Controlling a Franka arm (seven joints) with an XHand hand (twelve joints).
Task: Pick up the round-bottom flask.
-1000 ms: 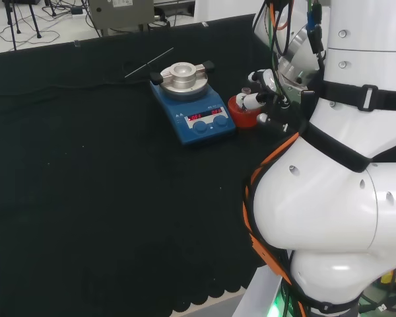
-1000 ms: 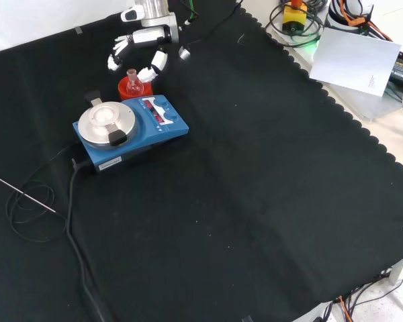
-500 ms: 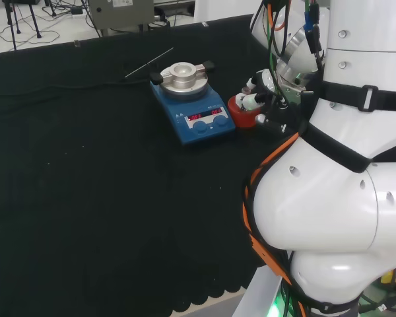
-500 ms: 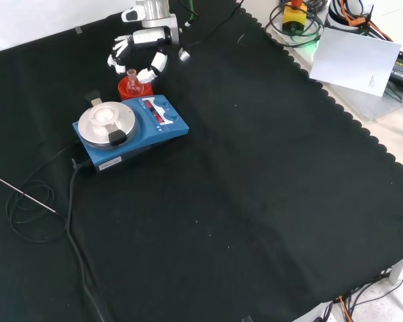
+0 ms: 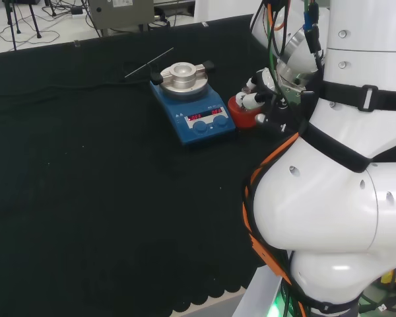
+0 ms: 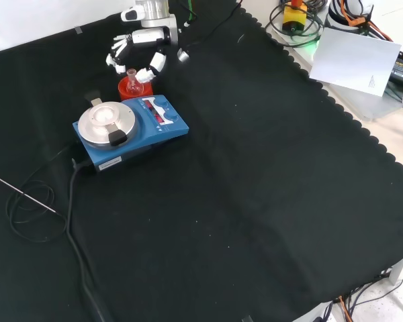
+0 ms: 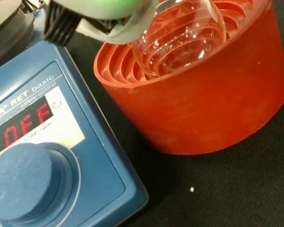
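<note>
A clear round-bottom flask [image 7: 180,38] sits upright in a red ribbed stand [image 7: 203,104]. In the front view the flask [image 6: 130,79] and its stand [image 6: 129,90] are at the back of the cloth, left of the middle, just behind the blue stirrer plate. The hand [image 6: 146,39] hovers over the flask, open, with fingers [image 6: 114,51] on one side of the neck and the thumb [image 6: 153,63] on the other. In the head view the hand [image 5: 265,94] is at the right edge of the stand [image 5: 239,113]. A blurred fingertip [image 7: 99,14] lies close against the flask's bulb.
A blue stirrer plate [image 6: 131,124] with a round metal top stands right next to the stand, its display lit [image 5: 204,116]. Its black cable [image 6: 68,201] trails over the cloth. A thin metal rod [image 6: 20,191] lies to the left in the front view.
The hand has edged a little closer around the flask's neck. The flask and its stand have not moved.
</note>
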